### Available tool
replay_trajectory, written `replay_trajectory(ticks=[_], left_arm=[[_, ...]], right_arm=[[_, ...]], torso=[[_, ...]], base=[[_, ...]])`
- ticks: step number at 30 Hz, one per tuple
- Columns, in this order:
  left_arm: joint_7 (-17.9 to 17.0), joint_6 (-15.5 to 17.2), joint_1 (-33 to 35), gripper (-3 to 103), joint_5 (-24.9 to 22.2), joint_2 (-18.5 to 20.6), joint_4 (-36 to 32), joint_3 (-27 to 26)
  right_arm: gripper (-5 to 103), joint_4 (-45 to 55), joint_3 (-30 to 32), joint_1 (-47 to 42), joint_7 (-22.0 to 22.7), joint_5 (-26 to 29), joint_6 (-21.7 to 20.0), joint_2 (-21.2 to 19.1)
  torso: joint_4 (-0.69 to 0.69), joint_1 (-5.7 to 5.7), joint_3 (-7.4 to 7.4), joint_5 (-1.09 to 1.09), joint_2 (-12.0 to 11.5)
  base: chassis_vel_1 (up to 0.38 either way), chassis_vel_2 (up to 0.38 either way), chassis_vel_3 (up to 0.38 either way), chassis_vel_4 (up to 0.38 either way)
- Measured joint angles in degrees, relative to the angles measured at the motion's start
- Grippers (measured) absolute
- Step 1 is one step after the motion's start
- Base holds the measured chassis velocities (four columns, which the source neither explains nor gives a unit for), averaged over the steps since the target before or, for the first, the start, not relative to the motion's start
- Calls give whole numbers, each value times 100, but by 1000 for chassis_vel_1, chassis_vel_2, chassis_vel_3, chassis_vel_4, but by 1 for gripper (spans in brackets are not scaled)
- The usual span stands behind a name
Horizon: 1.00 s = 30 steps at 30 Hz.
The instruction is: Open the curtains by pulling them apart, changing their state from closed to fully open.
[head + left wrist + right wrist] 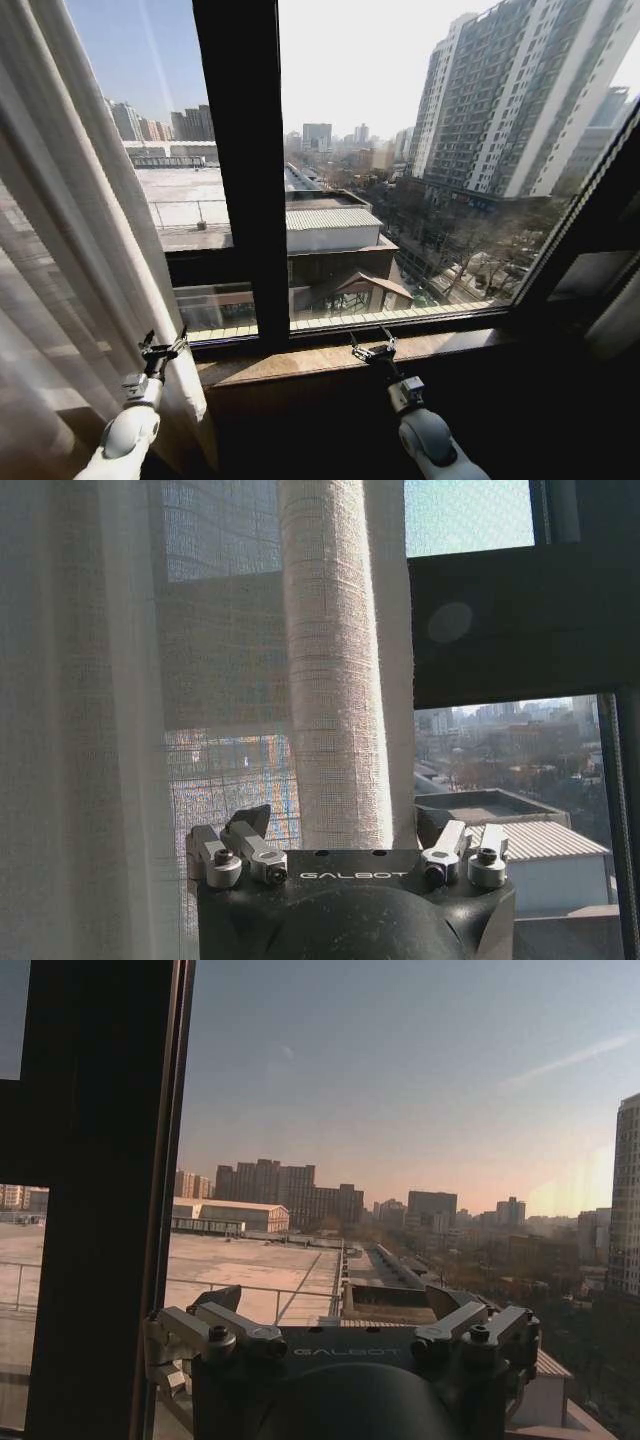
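The sheer white curtain [70, 250] hangs gathered in pleats along the left side of the window. My left gripper [163, 348] is at its inner edge, low down by the sill, fingers spread. In the left wrist view a thick rolled fold of the curtain [335, 680] stands between the open fingers of the left gripper [345, 842]. My right gripper [372, 350] hovers open over the sill near the window's middle, holding nothing. In the right wrist view the right gripper [335, 1305] faces bare glass and the city outside.
A dark vertical window post [245, 170] splits the glass just right of the curtain. A wooden sill [320, 362] runs under the window. A dark slanted frame and a pale strip [618, 320] close off the right side.
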Motion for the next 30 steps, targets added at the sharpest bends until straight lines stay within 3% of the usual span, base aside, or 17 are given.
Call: replay_trajectory(ticks=[5, 8, 12, 18, 21, 30], left_arm=[[0, -23, 31, 61, -52, -41, 13, -24], [0, -46, 37, 55, -59, -38, 32, -51], [27, -101, 43, 34, -62, -6, 90, -112], [74, -146, 54, 18, -64, -5, 125, -135], [76, -168, 66, 2, -64, -15, 135, -148], [80, -216, 71, 0, -56, -10, 169, -190]], right_arm=[[100, 0, 0, 0, 0, 0, 0, 0], [100, 0, 0, 0, 0, 0, 0, 0], [100, 0, 0, 0, 0, 0, 0, 0], [100, 0, 0, 0, 0, 0, 0, 0], [100, 0, 0, 0, 0, 0, 0, 0], [100, 0, 0, 0, 0, 0, 0, 0]], torso=[[0, 0, 0, -1, 0], [0, 0, 0, -1, 0], [0, 0, 0, -1, 0], [0, 1, 0, -1, 0], [0, 0, 0, -1, 0], [0, 1, 0, -1, 0]], base=[[0, 0, 0, 0], [0, 0, 0, 0], [0, 0, 0, 0], [0, 0, 0, 0], [0, 0, 0, 0], [0, 0, 0, 0]])
